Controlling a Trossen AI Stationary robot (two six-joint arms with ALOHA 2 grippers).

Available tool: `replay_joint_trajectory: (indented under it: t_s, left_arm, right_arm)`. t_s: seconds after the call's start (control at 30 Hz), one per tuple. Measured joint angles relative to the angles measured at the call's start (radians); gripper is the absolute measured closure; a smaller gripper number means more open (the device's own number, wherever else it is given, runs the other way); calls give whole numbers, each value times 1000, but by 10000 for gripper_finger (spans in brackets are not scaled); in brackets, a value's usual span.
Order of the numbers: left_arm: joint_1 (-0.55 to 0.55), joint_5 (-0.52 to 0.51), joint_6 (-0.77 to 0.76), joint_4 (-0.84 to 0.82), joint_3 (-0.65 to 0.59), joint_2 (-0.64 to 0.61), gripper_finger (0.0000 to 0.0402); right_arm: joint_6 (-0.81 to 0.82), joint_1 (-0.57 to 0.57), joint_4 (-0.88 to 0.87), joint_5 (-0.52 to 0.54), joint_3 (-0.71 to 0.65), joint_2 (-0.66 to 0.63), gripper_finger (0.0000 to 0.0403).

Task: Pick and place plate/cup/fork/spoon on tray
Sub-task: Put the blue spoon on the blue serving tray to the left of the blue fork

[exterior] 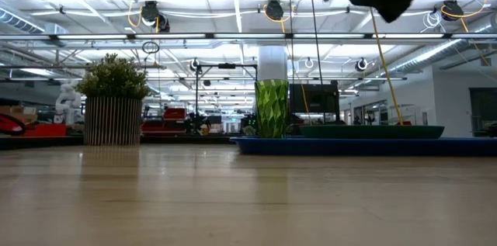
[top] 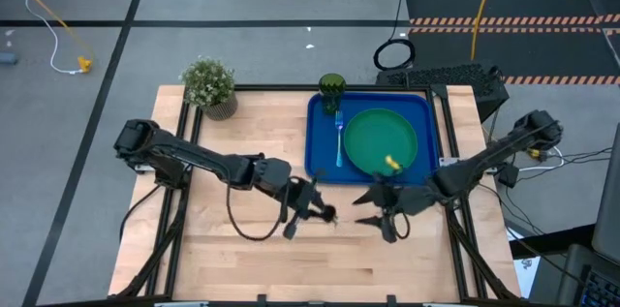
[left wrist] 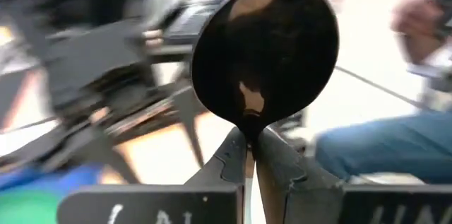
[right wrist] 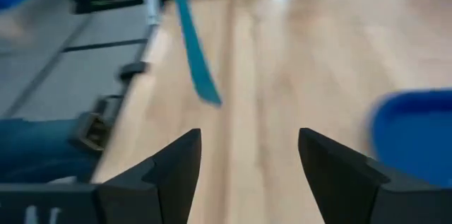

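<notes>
Two dark grippers hang over the wooden table (top: 242, 249) just in front of the large blue plastic tray (top: 322, 142). On the tray lie the round green plate (top: 380, 139) and blue-handled fork (top: 339, 138); the dark-green tumbler cup (top: 331, 89) stands at its far rim. Left gripper (top: 325, 212) pinches the metal spoon (left wrist: 265, 47) by its neck; right gripper (top: 373, 212) gapes empty.
</notes>
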Motion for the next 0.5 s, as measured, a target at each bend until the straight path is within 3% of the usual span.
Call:
replay_joint_trajectory:
  t_s: [0.1, 0.23, 0.5]
  left_arm:
    - [5, -167, -57, -50, 1, -31, 387]
    - [6, -394, -120, -97, 1, -42, 386]
    - [46, -636, -364, -136, 1, -42, 387]
  right_arm:
    - [26, 46, -101, 116, 0, -59, 173]
    - [22, 75, -169, 194, 0, -122, 173]
    - [-64, 77, -279, 241, 0, -227, 173]
